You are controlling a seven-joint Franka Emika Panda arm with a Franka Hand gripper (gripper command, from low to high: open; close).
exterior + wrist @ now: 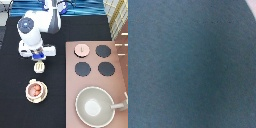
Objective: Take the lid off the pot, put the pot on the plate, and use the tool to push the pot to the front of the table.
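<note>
Where gripper hovers, one tool.

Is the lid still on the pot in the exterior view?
No: the lid lies on the stove counter, while the open pot sits on the plate, below the gripper.

Lab play-kitchen: toy stove beside black table, claw overhead.

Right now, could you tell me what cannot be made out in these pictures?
- Gripper: exterior view, fingers hidden under the hand, directly above the tool.
- Tool's handle: exterior view, covered by the gripper.
- Plate under the pot: mostly covered.
- Wrist view: featureless blue-grey.
</note>
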